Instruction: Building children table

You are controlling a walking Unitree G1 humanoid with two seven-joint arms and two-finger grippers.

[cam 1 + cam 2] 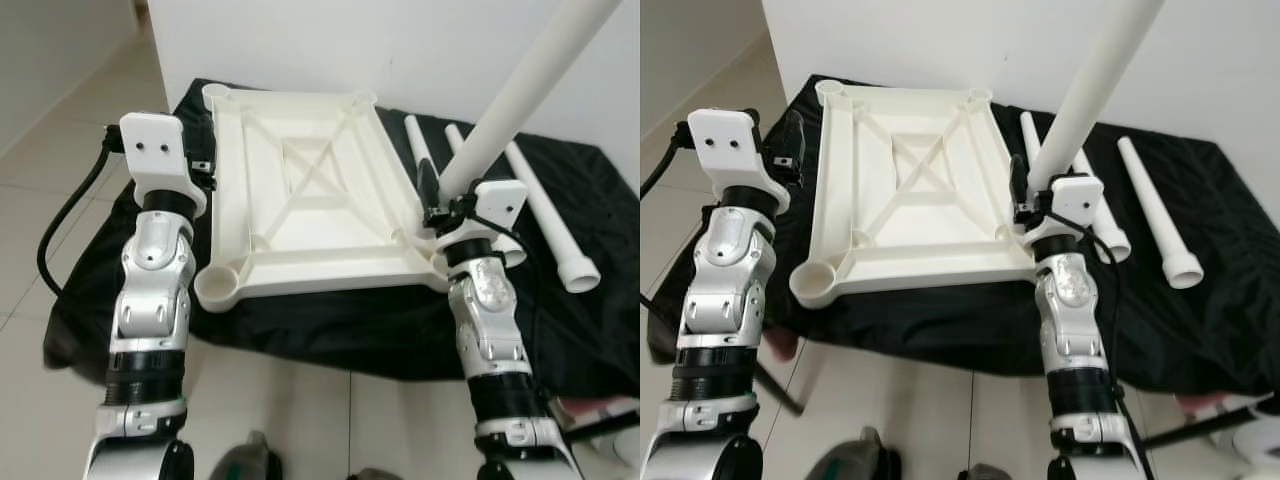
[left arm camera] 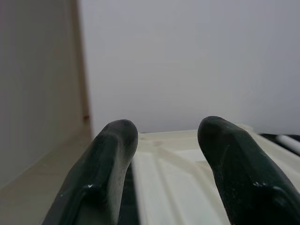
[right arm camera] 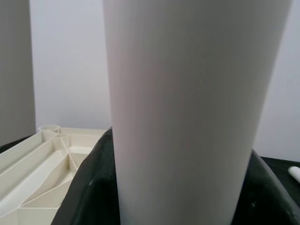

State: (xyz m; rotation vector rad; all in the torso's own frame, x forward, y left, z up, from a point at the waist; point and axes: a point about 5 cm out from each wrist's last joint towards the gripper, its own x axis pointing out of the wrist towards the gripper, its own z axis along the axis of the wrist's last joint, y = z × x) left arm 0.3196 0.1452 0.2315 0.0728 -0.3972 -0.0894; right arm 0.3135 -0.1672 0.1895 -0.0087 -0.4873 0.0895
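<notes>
A white plastic tabletop (image 1: 300, 190) lies upside down on a black cloth (image 1: 330, 330), ribs and corner sockets facing up. My right gripper (image 1: 445, 195) is shut on a long white leg (image 1: 520, 95) that rises steeply above the tabletop's near right corner. The leg's lower end is hidden behind the gripper. In the right wrist view the leg (image 3: 187, 117) sits between the black fingers (image 3: 89, 197). My left gripper (image 1: 205, 165) is open at the tabletop's left edge, holding nothing. Three loose legs (image 1: 545, 215) lie on the cloth to the right.
The near left corner socket (image 1: 218, 283) stands open and bare. A white wall runs close behind the cloth, with tiled floor in front and to the left. A black cable (image 1: 60, 230) loops off my left arm. Small objects (image 1: 600, 410) lie at the lower right.
</notes>
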